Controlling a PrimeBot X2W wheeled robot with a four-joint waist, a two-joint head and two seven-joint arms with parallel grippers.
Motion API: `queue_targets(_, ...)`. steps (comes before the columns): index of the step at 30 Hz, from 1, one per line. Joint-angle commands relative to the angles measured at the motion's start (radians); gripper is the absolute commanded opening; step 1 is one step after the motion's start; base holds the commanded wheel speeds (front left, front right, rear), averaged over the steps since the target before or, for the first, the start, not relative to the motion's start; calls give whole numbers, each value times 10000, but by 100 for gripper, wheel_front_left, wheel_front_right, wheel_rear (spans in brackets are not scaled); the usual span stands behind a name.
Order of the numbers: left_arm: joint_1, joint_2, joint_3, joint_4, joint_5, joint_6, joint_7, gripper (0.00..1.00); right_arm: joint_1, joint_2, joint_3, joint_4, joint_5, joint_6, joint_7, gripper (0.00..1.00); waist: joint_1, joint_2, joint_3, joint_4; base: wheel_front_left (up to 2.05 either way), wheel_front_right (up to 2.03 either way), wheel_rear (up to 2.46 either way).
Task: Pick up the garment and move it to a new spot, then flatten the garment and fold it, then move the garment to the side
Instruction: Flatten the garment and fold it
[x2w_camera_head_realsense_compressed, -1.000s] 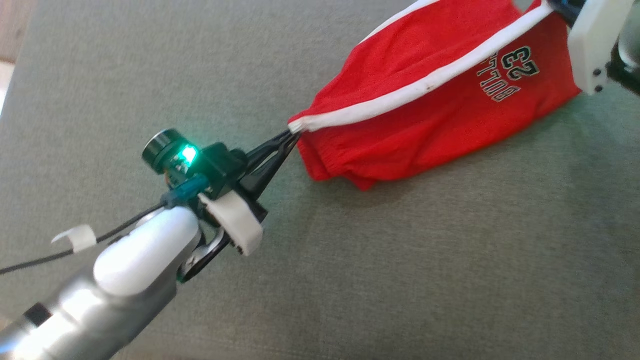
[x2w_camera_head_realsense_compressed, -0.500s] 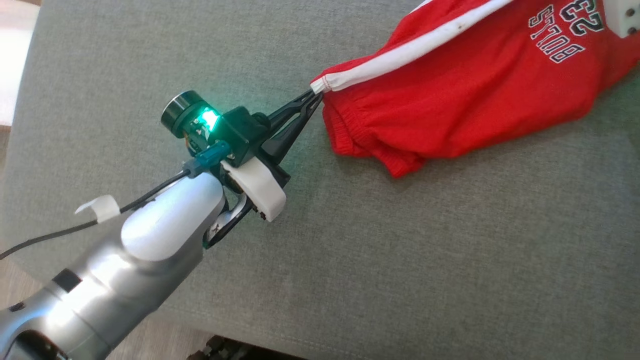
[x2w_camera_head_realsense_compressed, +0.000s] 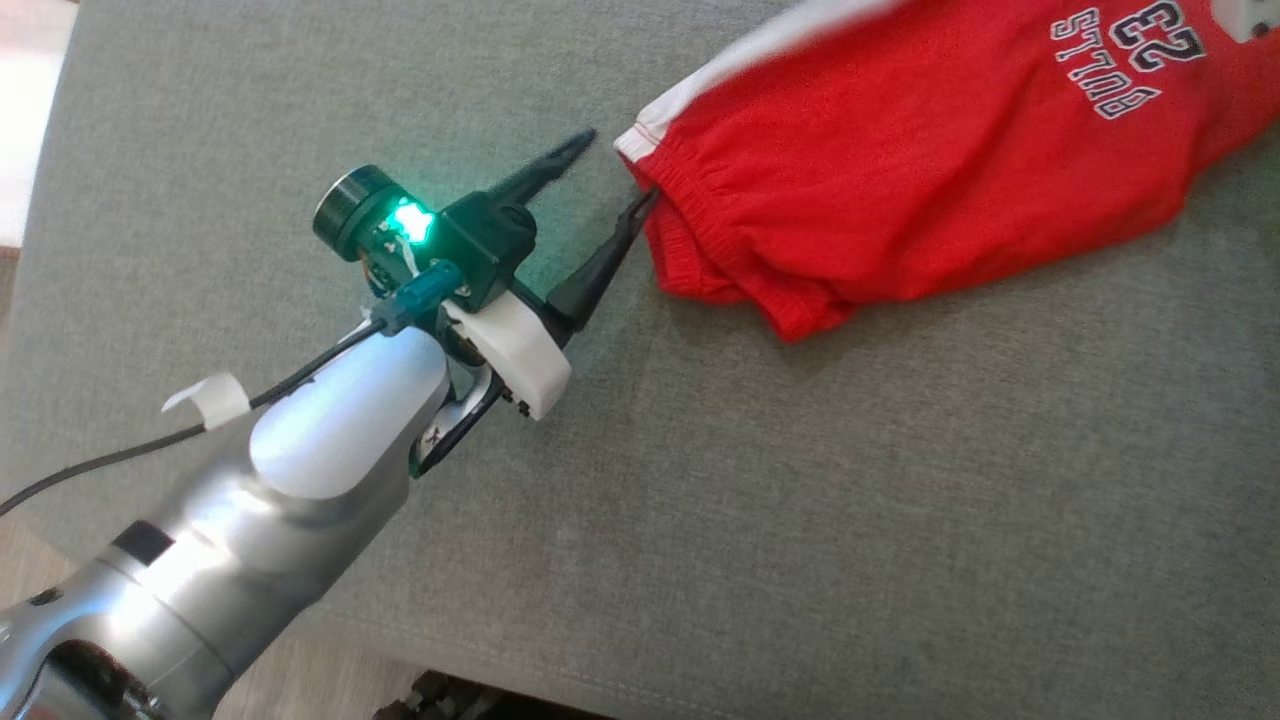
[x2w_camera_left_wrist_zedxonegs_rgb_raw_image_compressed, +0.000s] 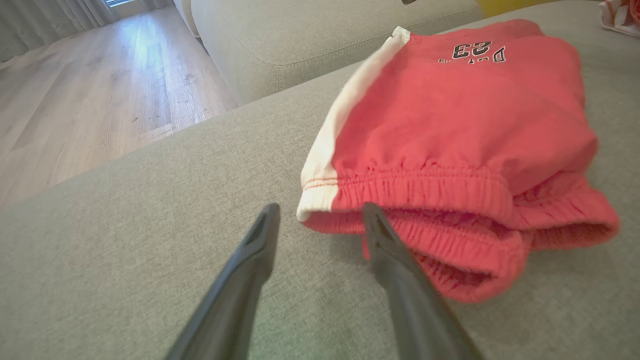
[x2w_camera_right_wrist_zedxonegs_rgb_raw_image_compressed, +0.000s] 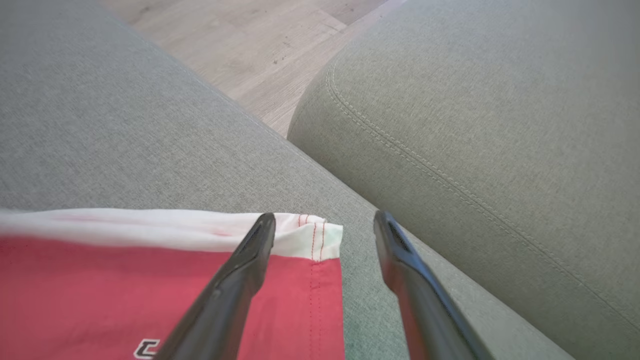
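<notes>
garment (x2w_camera_head_realsense_compressed: 930, 170): red soft knit, white side stripe, gathered elastic waistband; lies folded on grey woven cushion (x2w_camera_head_realsense_compressed: 800, 500) | left gripper (x2w_camera_head_realsense_compressed: 620, 165): fingers apart, empty, low over cushion beside waistband | right gripper (x2w_camera_right_wrist_zedxonegs_rgb_raw_image_compressed: 325, 216): fingers apart, over stitched white hem corner on cushion

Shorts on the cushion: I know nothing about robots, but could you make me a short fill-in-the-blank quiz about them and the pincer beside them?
1. The shorts lying on the grey cushion are mostly ____ in colour.
2. The number printed on them is ____.
3. The stripe down their side is ____.
4. The left pincer grips nothing: its two fingers stand ____.

Missing words: red; 23; white; open.
</notes>
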Motion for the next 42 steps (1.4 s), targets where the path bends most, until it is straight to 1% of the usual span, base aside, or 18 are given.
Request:
queue_targets(1, -310, 364, 450, -97, -8, 87, -115, 100, -266, 107, -5, -101, 112, 67, -287, 100, 0, 0, -109, -109, 0, 0, 0)
queue_targets(4, -274, 488, 514, 0, -12, 193, -220, 100, -193, 235, -14, 82, 301, 67, -873, 100, 0, 0, -336, -312, 0, 0, 0)
queue_targets(7, -218, 607, 677, 39, -100, 358, -340, 100, -43, 386, -324, 350, 679, 67, -1605, 100, 0, 0, -639, -514, 0, 0, 0)
queue_targets(13, 97, 941, 1169, -100, -463, 775, -568, 100, 532, 592, -429, 322, 955, 67, -3129, 100, 0, 0, -1457, -1089, 0, 0, 0)
queue_targets(17, 446, 1147, 1864, -433, -866, 1322, -833, 100, 1061, 801, -808, 265, 1201, 67, -4315, 100, 0, 0, -2027, -1556, 0, 0, 0)
queue_targets(21, 1122, 1210, 2709, -997, -1311, 1913, -1027, 100, 1770, 1066, -993, 390, 890, 67, -5353, 100, 0, 0, -2549, -2001, 0, 0, 0)
queue_targets(23, 1527, 1236, 3029, -1266, -1390, 2147, -1066, 100, 2176, 1233, -1294, 487, 834, 67, -5695, 100, 0, 0, -2796, -2206, 0, 0, 0)
queue_targets(25, 1967, 1253, 3304, -1519, -1404, 2352, -1085, 100, 2602, 1414, -1717, 566, 753, 67, -5931, 100, 0, 0, -3016, -2413, 0, 0, 0)
queue_targets(28, 2637, 1247, 3779, -2000, -1234, 2547, -1092, 100, 3329, 1671, -2452, 561, 521, 67, -6099, 100, 0, 0, -3285, -2694, 0, 0, 0)
queue_targets(30, 3112, 1210, 4118, -2300, -1063, 2616, -1094, 100, 3866, 1882, -3095, 383, 370, 67, -6131, 100, 0, 0, -3431, -2859, 0, 0, 0)
queue_targets(32, 3596, 1160, 4463, -2572, -814, 2671, -1095, 100, 4441, 2082, -3958, -40, 15, 67, -6138, 100, 0, 0, -3560, -3023, 0, 0, 0)
queue_targets(34, 4046, 1167, 4585, -2730, -309, 2749, -1096, 100, 5178, 2307, -4781, -485, -621, 67, -6140, 100, 0, 0, -3672, -3165, 0, 0, 0)
queue_targets(37, 4780, 805, 5052, -2994, -43, 2737, -1096, 100, 6448, 2838, -6168, -1188, -1672, 67, -6142, 100, 0, 0, -3832, -3330, 0, 0, 0)
queue_targets(38, 4780, 805, 5052, -2994, -43, 2737, -1096, 100, 6448, 2838, -6168, -1188, -1672, 67, -6142, 100, 0, 0, -3832, -3330, 0, 0, 0)
queue_targets(40, 5280, 543, 5358, -3067, 124, 2658, -1096, 100, 7349, 3299, -7082, -1702, -2401, 67, -6142, 100, 0, 0, -3950, -3404, 0, 0, 0)
queue_targets(42, 5753, 371, 5494, -2902, 366, 2555, -1097, 100, 8244, 3781, -7789, -2248, -3199, 67, -6143, 100, 0, 0, -4104, -3469, 0, 0, 0)
